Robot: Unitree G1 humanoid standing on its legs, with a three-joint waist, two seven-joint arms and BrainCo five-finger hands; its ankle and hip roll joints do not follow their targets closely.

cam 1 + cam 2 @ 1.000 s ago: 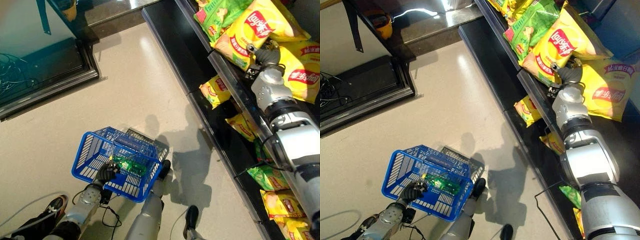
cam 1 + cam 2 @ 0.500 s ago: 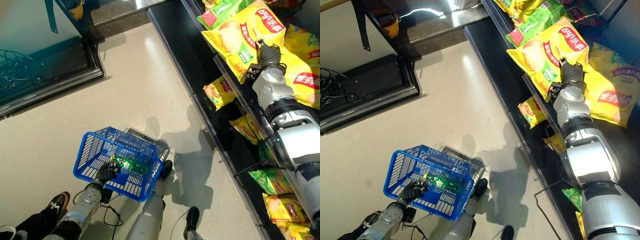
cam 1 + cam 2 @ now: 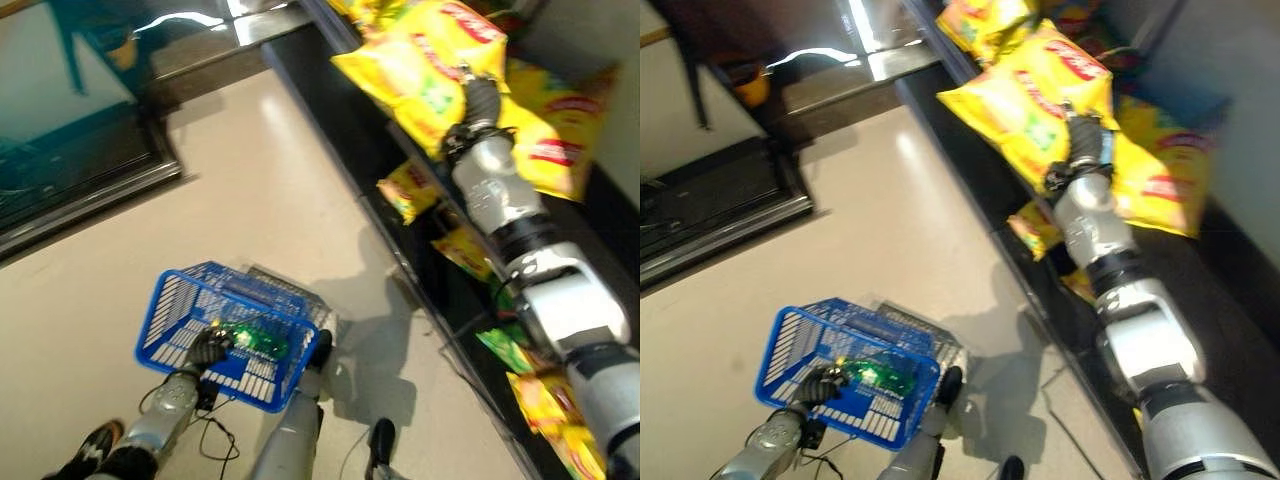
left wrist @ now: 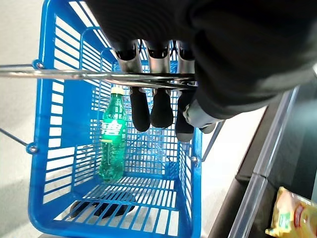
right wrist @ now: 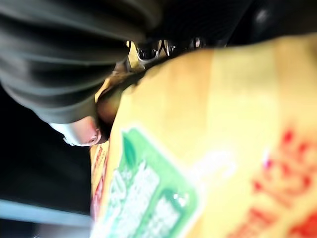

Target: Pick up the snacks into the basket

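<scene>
My right hand (image 3: 478, 102) is up at the shelf, shut on a large yellow chip bag (image 3: 415, 68) that hangs out past the shelf edge, over the lower shelf. In the right wrist view the bag (image 5: 228, 139) lies pinched against my thumb (image 5: 81, 133). Low on my left, my left hand (image 3: 208, 348) hangs with its fingers (image 4: 141, 106) curled round the metal handle (image 4: 69, 73) of a blue plastic basket (image 3: 150, 315). A green bottle (image 4: 111, 139) lies on the basket's floor.
More yellow chip bags (image 3: 560, 150) lie on the upper shelf. Smaller bags (image 3: 405, 190) and a green bag (image 3: 505, 345) sit on the dark lower shelves on the right. A dark door frame (image 3: 80, 185) stands at the upper left. A person's shoe (image 3: 100, 440) is beside the basket.
The right hand has drawn the yellow bag off the other bags and out past the shelf edge. The camera has shifted. The left hand and basket have stayed put.
</scene>
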